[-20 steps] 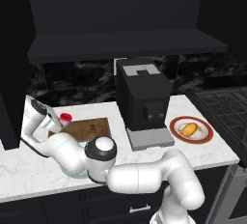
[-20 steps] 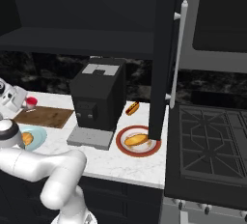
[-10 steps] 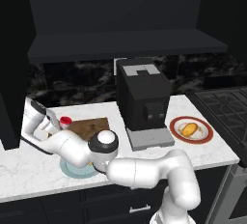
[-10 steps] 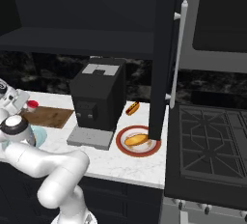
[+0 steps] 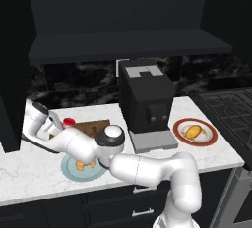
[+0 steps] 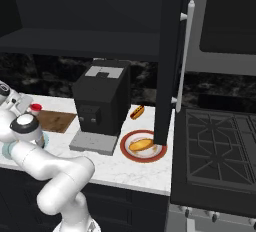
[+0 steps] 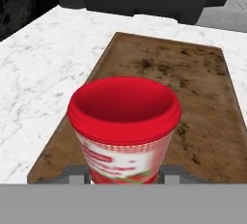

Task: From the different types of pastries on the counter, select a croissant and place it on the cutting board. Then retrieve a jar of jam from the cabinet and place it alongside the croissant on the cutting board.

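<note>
1. One gripper (image 5: 58, 127) at middle left in the left base view grips the jar (image 5: 68, 122) over the board (image 5: 93, 126); I judge it should lower straight and release gently.
2. Right base view, left edge: red-lidded jar by the flat brown board (image 6: 55, 120).
3. Hand view, centre: round, pale-bodied jar (image 7: 124, 126) clamped between the fingers, over grainy wood (image 7: 202, 102).

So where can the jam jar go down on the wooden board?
The tool holds the jam jar over the board's near end. The board beyond it, toward the coffee machine, is bare. The blue plate side is crowded by the arm.
</note>
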Motion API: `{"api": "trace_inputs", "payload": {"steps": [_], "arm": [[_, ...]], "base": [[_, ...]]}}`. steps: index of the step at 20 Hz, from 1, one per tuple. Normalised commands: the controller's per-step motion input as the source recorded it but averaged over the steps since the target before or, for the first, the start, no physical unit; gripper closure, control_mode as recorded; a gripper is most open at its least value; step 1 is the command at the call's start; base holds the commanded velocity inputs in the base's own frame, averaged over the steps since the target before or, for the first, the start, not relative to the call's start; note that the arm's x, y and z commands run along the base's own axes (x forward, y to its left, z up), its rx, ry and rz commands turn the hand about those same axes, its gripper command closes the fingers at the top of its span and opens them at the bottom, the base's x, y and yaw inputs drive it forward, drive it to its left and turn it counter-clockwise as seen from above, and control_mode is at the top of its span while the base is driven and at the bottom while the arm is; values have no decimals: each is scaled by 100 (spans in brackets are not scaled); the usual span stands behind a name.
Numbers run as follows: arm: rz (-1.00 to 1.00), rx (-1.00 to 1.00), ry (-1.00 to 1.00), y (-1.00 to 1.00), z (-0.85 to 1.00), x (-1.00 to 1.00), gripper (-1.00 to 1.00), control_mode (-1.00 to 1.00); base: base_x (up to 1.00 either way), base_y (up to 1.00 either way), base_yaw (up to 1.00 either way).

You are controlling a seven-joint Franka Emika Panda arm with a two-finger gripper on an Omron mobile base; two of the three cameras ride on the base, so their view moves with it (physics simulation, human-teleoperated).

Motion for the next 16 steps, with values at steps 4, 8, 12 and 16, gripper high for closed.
{"api": "trace_inputs", "payload": {"steps": [4, 8, 12, 16], "arm": [[0, -8, 1, -16, 0, 0, 100, -100], [0, -7, 0, -2, 0, -11, 100, -100], [0, -4, 0, 0, 0, -16, 100, -100], [0, -2, 1, -1, -1, -7, 100, -100]], "base": [[0, 0, 0], [0, 0, 0], [0, 0, 0], [0, 0, 0]]}}
